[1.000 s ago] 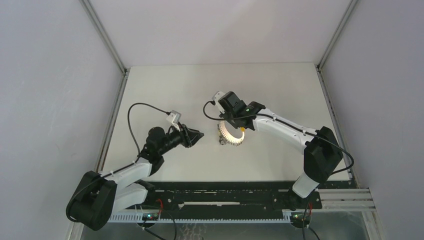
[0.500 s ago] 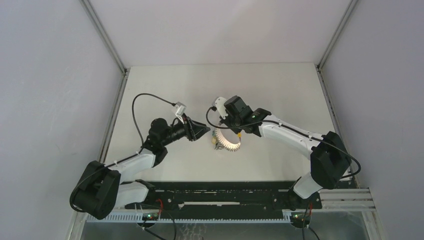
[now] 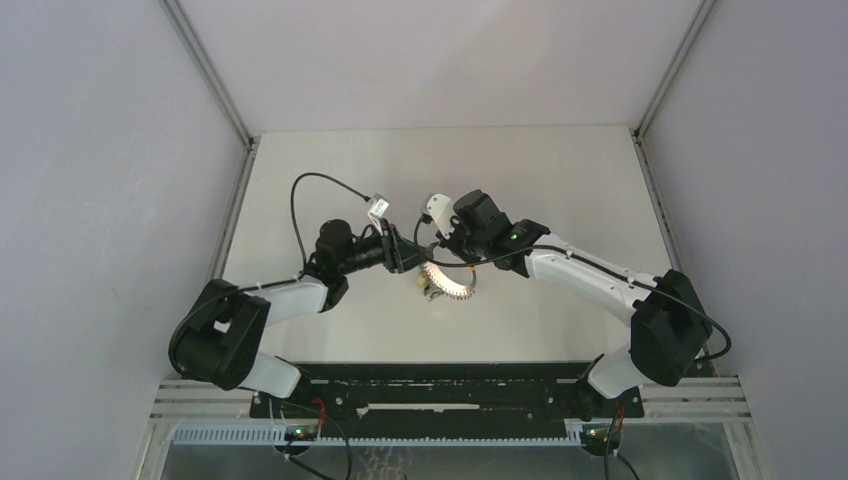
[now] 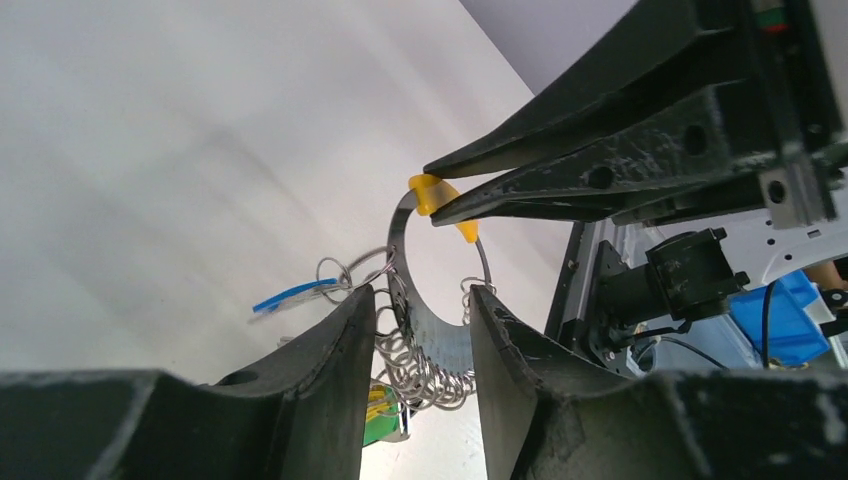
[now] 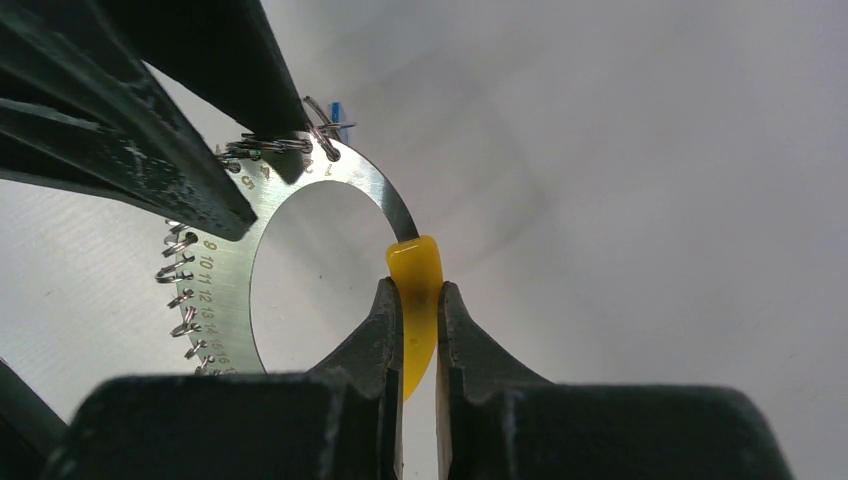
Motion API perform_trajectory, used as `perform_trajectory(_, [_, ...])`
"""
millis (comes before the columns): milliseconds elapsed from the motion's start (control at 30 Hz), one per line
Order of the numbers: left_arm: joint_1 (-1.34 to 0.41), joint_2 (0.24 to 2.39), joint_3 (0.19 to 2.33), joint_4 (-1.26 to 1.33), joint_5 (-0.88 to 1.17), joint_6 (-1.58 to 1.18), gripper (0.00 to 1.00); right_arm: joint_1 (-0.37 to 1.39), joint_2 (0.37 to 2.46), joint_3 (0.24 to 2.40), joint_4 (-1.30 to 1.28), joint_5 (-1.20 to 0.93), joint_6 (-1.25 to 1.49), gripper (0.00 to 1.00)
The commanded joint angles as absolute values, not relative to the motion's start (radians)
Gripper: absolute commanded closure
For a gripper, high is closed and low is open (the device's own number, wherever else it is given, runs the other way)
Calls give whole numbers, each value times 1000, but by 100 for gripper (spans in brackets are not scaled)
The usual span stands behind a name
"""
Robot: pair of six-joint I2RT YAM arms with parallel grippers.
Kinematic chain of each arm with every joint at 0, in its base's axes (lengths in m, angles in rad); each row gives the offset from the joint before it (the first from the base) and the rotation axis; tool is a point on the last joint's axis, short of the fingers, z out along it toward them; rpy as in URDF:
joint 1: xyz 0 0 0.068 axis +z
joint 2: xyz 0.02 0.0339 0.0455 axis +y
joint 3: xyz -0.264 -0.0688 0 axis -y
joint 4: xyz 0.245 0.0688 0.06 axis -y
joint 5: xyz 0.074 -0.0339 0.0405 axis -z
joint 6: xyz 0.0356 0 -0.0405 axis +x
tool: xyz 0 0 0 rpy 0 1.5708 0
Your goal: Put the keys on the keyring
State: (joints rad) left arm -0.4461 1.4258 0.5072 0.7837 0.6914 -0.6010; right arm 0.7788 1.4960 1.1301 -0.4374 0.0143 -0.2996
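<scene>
The keyring was pinched by the right claw and straddled at ten o'clock by the half-open left claw; the key was judged needed next.

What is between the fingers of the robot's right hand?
The yellow curved sleeve of the flat silvery metal ring, pinched by the right hand. Its pinched sides are covered by the fingers.

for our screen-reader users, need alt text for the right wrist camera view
The right hand pinches the yellow-orange tab of the keyring, a flat silver numbered band edged with small wire loops, above a white table. The dark left hand straddles the band's upper left.
</scene>
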Motion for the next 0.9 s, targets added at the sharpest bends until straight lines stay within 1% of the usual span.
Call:
perform_trajectory(0, [-450,1459,577,830,737,-640,55,786,1442,1130,-348,-20,-326,100])
perform_trajectory(267, [-452,1509,596,836,768,-681,55,790,1434,1124,-318,-22,-335,100])
perform_trajectory(500, [-460,1518,595,864,779,-722,68,793,1433,1124,-288,-35,-346,100])
perform_trajectory(600, [-460,1522,596,863,781,-729,68,796,1426,1124,-280,-36,-355,100])
perform_trajectory(667, [-461,1528,594,864,778,-732,66,798,1416,1120,-268,-43,-363,100])
perform_trajectory(800, [-447,1522,579,868,760,-747,55,798,1404,1108,-257,-49,-374,100])
perform_trajectory(867, [-437,1504,572,871,747,-752,53,798,1400,1099,-251,-50,-377,100])
